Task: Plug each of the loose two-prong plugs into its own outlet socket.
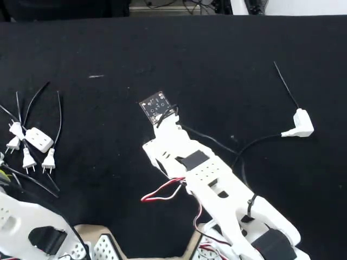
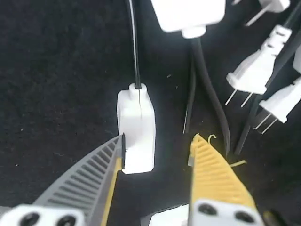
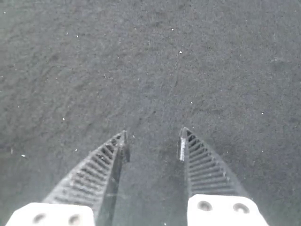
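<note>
Left pincer (image 2: 157,150) spread wide, ribbed, gripping nothing; one smooth white boxy block (image 2: 136,127) just beside its grey finger (image 2: 89,183). Past its yellow finger (image 2: 211,169), three two-prong plugs (image 2: 256,70) (image 2: 282,101) (image 2: 273,4). Right pincer (image 3: 153,143) parted, empty, above felt-like desk (image 3: 150,56).

The worktop (image 1: 108,49) is covered with a black cloth from one side edge to the other, and the cloth carries small pale specks. Behind its far edge a narrow strip of the room shows, with tangled dark cables (image 1: 184,5) in the middle and a white surface (image 1: 303,6) by the far right corner. At the near edge a small piece of tan board (image 1: 133,252) lies bare.
</note>
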